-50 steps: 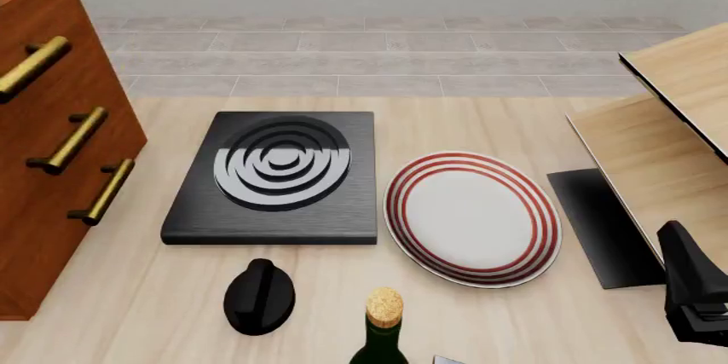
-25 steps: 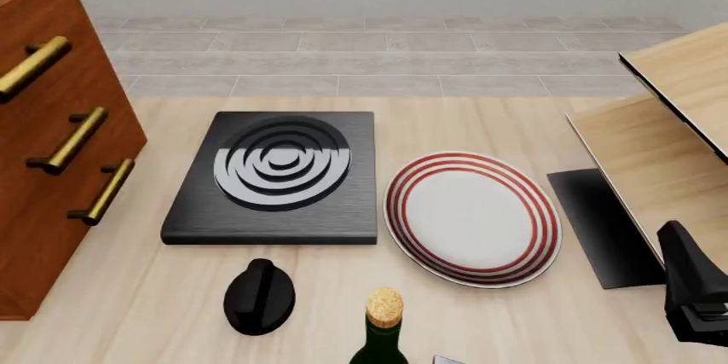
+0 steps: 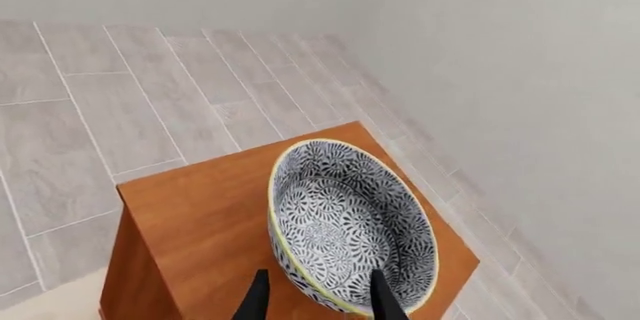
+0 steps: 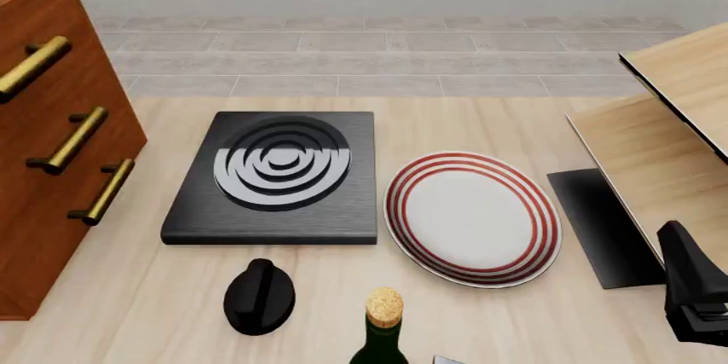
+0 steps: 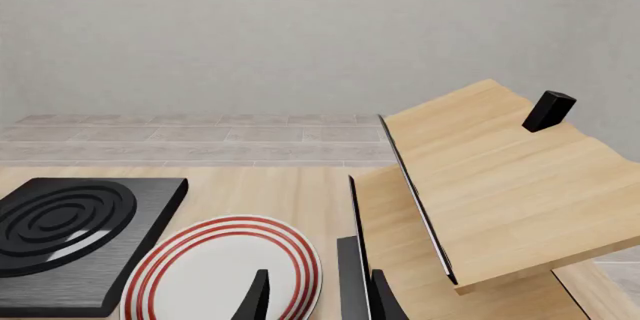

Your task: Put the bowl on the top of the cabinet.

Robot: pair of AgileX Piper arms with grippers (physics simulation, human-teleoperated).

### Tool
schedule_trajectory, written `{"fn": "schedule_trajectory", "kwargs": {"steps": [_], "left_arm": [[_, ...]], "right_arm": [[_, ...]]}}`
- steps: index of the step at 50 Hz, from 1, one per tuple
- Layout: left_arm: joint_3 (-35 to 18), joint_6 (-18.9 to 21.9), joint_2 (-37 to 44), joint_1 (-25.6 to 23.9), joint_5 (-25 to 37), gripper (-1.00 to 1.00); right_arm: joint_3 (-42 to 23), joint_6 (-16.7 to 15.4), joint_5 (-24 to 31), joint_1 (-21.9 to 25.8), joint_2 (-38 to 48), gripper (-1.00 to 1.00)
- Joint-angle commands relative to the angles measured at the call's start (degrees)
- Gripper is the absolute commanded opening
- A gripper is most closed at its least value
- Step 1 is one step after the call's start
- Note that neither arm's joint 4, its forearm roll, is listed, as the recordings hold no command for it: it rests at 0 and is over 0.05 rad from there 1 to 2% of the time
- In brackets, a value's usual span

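Note:
The bowl [image 3: 350, 226], blue-grey and white patterned with a pale rim, rests on the flat top of the reddish-brown cabinet [image 3: 210, 215]. My left gripper [image 3: 320, 301] is open, and its two dark fingers straddle the bowl's near rim, one inside and one outside. In the front view only the cabinet's front with its brass handles [image 4: 57, 125] shows at the left edge; the bowl and the left gripper are out of that view. My right gripper [image 5: 320, 301] is open with nothing in it, low at the table's right side [image 4: 694, 296].
A white plate with red rings [image 4: 472, 217] lies mid-table beside a black slab with grey rings [image 4: 279, 176]. A corked bottle [image 4: 381, 330] and a black knob-shaped object [image 4: 259, 296] stand near the front edge. A pale wooden structure [image 4: 671, 125] fills the right.

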Motion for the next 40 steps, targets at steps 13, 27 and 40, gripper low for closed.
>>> {"fn": "schedule_trajectory", "kwargs": {"steps": [13,27,40], "left_arm": [[-0.03,-0.22,-4.26,-0.86,0.77,1.00],[1.24,0.05,-8.71,-0.10,0.53,1.00],[1.34,-0.07,-16.51,2.20,-0.19,1.00]], "right_arm": [[0.00,0.00,0.00,0.01,0.00,1.00],[0.00,-0.01,0.00,-0.01,-0.01,1.00],[0.00,0.01,0.00,0.00,0.00,1.00]]}}
